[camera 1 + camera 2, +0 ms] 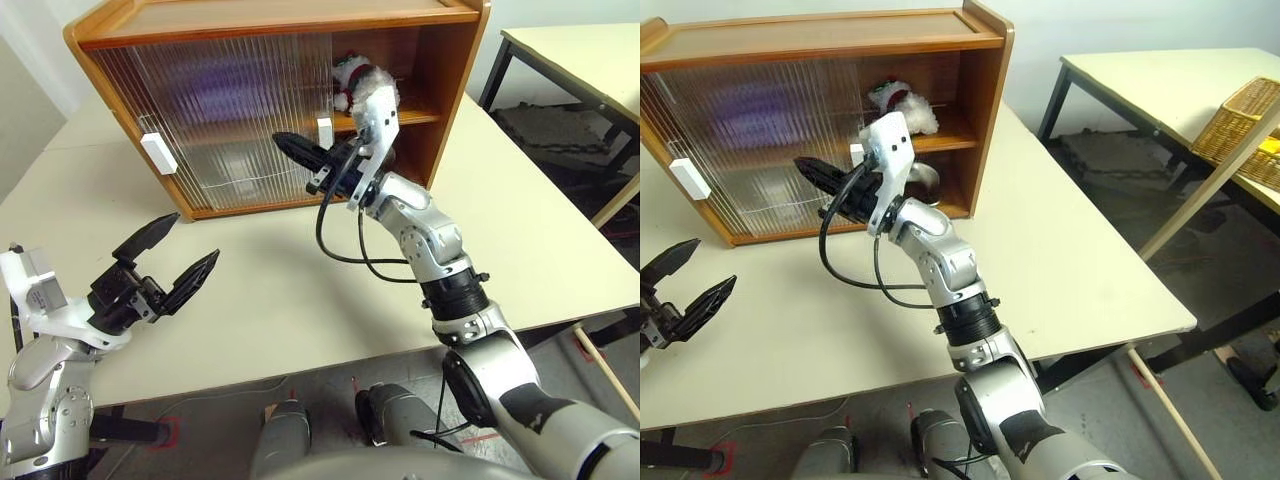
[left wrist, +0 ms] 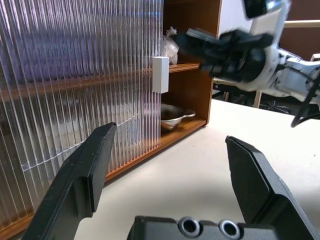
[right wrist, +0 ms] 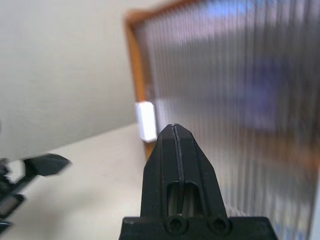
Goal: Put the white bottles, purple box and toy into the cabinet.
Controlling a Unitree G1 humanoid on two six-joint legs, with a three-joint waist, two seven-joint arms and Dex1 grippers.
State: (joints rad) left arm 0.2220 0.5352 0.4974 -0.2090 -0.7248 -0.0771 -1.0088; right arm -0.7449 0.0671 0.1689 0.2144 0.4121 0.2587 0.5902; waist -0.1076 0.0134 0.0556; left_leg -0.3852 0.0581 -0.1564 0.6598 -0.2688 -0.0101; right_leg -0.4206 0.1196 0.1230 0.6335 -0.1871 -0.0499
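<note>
The wooden cabinet (image 1: 420,90) stands on the table, its ribbed doors covering the left part. The white toy (image 1: 902,100) sits on the inner shelf at the open right end.

1. bright, even indoor light; the counter (image 1: 280,290) reads pale cream with only soft, faint shadows.
2. the cabinet (image 1: 420,20) doors give a mild sheen, with a blurry purple smear showing through the ribs.
3. head views bend straight lines near the edges.
4. in the left wrist view the right claw (image 2: 200,42) is motion-blurred.
5. in the right wrist view the doors and white handle (image 3: 146,121) are out of focus.
</note>
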